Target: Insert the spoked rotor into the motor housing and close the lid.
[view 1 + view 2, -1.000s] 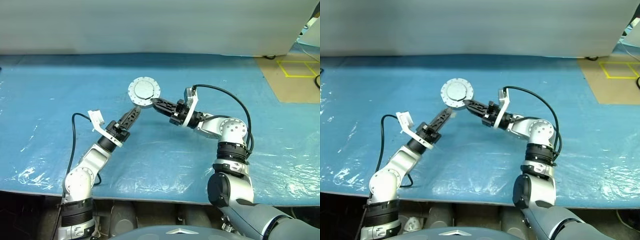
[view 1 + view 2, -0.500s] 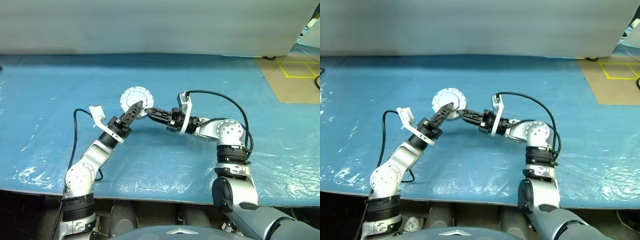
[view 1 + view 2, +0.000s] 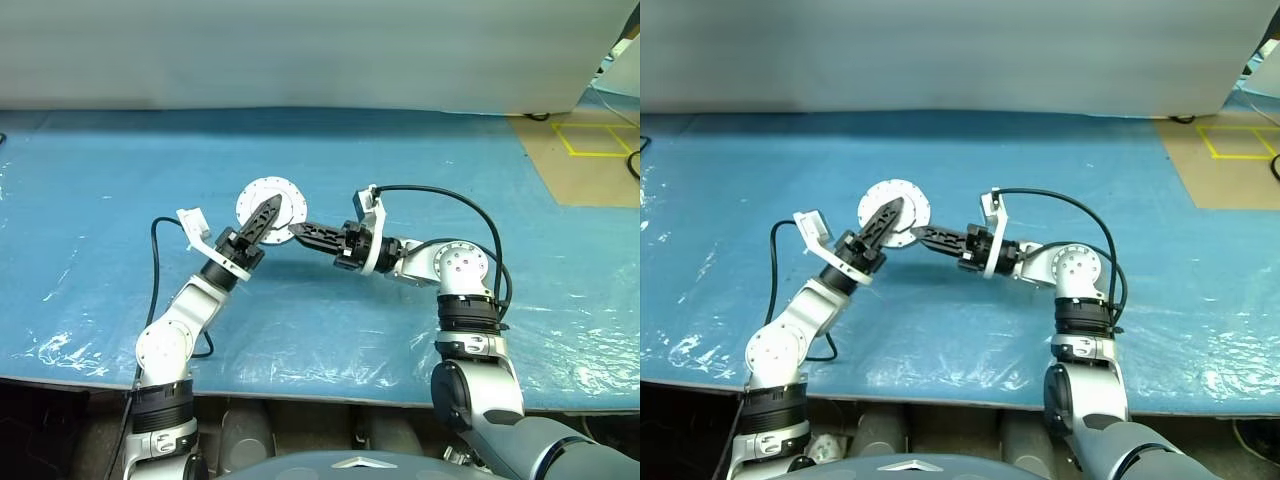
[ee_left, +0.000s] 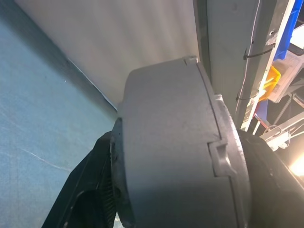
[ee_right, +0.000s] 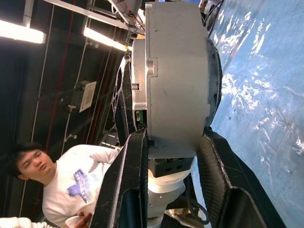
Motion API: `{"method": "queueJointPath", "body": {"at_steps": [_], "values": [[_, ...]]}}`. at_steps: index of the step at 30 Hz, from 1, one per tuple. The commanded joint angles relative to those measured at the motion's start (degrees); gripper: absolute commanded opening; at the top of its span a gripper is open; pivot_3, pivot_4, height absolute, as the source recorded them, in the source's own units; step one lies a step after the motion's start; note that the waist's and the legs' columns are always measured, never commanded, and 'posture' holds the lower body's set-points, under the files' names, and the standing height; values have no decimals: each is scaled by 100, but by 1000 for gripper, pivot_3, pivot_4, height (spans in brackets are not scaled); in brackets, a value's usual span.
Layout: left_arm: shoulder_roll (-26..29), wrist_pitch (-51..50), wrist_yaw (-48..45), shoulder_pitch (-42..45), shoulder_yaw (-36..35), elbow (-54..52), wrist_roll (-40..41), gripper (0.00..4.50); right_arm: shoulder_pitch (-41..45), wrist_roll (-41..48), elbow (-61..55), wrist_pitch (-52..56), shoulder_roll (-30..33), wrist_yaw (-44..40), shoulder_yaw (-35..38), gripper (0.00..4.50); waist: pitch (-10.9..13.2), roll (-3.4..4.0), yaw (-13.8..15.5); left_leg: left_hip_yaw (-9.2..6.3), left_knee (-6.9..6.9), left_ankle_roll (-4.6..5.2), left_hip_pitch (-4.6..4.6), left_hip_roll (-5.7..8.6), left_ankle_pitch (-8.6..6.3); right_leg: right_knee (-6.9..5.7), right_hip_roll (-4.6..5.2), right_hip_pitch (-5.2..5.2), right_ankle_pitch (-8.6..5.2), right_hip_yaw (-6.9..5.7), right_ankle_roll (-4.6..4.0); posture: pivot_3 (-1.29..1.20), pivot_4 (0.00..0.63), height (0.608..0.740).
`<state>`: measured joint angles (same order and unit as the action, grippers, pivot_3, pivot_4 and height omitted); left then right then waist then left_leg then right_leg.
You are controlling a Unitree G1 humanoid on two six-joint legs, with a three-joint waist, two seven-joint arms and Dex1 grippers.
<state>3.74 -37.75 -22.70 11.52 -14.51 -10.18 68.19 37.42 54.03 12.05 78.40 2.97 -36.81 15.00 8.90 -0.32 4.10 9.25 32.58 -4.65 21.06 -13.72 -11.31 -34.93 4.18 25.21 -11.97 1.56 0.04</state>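
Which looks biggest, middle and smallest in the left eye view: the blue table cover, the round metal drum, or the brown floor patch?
1. blue table cover
2. brown floor patch
3. motor housing, the round drum; it is lifted nearer the camera, so it may look bigger than it is.

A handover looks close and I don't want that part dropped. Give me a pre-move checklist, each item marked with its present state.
1. Right gripper clamped on the motor housing: ok, its jaws sit one on each side of the drum.
2. Left gripper at the housing: ok, it lies across the drum's round face.
3. Left grip firm enough to take the load: cannot tell.
4. Housing lifted off the blue table: ok.
5. Rotor inside and lid seated: cannot tell.
6. Person kept out of the arms' path: cannot tell.
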Motion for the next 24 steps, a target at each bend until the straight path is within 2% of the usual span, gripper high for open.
{"method": "queueJointPath", "body": {"at_steps": [1,3,4,9,14,18,24], "values": [[-43,138,162,133,-29,-73,-56,2839,158,311,-224,-173,-123,-77,82,1092,0,0,1,-1,1,0,0,0,0,-1,0,0,0,0,0,0,150,740],[-147,106,213,146,-80,-116,194,2839,183,300,-198,-319,-159,-64,124,1092,0,0,0,-1,4,0,1,0,0,-1,0,-1,0,0,0,0,150,740],[-174,93,243,156,-90,-130,251,2839,207,332,-182,-372,-179,-62,170,1804,0,0,-1,-1,4,0,1,0,0,-2,0,-1,0,0,0,0,150,740],[-335,215,382,251,-203,-76,408,2839,366,289,-38,-694,-234,178,333,3291,0,-1,-1,-6,9,0,3,-1,0,-6,0,-1,0,0,0,0,150,740],[-649,776,842,629,-825,250,875,2839,477,246,171,-1170,-340,529,626,3291,3,-8,-2,-10,16,0,2,-2,0,-14,0,-2,0,1,-1,0,150,740],[-631,1853,1093,992,-1318,795,212,2839,531,332,246,-1291,-364,652,724,3291,6,-13,-22,-12,20,0,2,-2,0,-15,-1,-3,0,1,-1,0,150,740],[-155,3202,1421,1626,-1862,2308,-934,2839,557,436,228,-1375,-398,719,703,3291,11,-24,-2,-33,18,3,10,1,2,-14,-2,-7,3,-4,3,0,150,740]]}}
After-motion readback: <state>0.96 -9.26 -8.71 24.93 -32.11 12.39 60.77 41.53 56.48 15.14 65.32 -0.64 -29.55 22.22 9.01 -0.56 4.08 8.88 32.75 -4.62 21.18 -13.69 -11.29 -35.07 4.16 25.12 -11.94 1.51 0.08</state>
